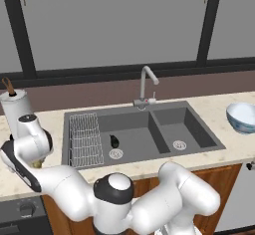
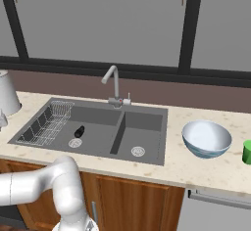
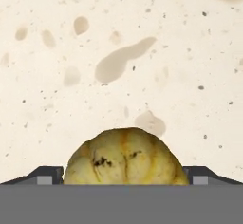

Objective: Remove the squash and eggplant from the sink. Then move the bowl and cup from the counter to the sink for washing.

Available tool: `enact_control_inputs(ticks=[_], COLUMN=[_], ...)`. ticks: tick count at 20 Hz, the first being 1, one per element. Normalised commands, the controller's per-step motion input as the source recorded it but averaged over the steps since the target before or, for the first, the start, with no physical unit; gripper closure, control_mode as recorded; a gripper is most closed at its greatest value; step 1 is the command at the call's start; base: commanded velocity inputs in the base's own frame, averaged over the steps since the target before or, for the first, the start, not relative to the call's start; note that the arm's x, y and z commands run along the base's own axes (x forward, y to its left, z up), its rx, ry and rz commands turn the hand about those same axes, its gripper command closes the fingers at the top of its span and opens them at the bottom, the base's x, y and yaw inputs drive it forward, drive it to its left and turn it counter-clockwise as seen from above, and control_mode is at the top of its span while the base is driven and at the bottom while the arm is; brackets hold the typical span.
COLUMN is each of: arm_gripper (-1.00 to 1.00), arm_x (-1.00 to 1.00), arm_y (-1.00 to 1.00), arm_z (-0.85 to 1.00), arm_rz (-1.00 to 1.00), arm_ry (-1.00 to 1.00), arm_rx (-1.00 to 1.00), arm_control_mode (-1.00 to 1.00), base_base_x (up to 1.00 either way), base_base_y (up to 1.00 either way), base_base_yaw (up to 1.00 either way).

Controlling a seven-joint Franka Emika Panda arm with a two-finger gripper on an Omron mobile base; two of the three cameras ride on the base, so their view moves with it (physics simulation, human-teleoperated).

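Observation:
The yellow-brown squash rests on the beige speckled counter left of the sink. My gripper hangs straight over it, open, one dark tip close on each side. A sliver of the squash shows under my hand in the left base view. The near-black eggplant lies in the left basin of the dark grey sink, beside the drain. Right of the sink, the white and blue-grey bowl stands on the counter, with the green cup further right.
A wire rack fills the sink's left end. The steel faucet rises behind the divider. A white canister stands at the counter's back left, close to my arm. A dark appliance front is below the counter's left end.

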Motion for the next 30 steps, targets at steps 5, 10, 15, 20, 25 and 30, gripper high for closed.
enact_control_inputs(ticks=[5,10,15,20,25,30], arm_gripper=[-1.0,-1.0,-1.0,-1.0,-1.0,-1.0], arm_x=[-0.03,-0.04,-0.02,-0.01,-0.03,-0.01], arm_y=[0.0,-0.07,-0.12,-0.17,-0.23,-0.23], arm_z=[0.19,0.23,0.25,0.25,0.22,0.19], arm_rz=[0.0,0.0,0.0,0.0,0.0,0.0], arm_ry=[-0.04,-0.05,-0.04,-0.03,-0.05,-0.01], arm_rx=[-0.04,-0.04,-0.03,0.0,0.0,0.0], arm_control_mode=[-1.0,-1.0,-1.0,-1.0,-1.0,-1.0], base_base_x=[0.0,0.0,0.0,0.0,0.0,0.0], base_base_y=[0.0,0.0,0.0,0.0,0.0,0.0], base_base_yaw=[0.0,0.0,0.0,0.0,0.0,0.0])
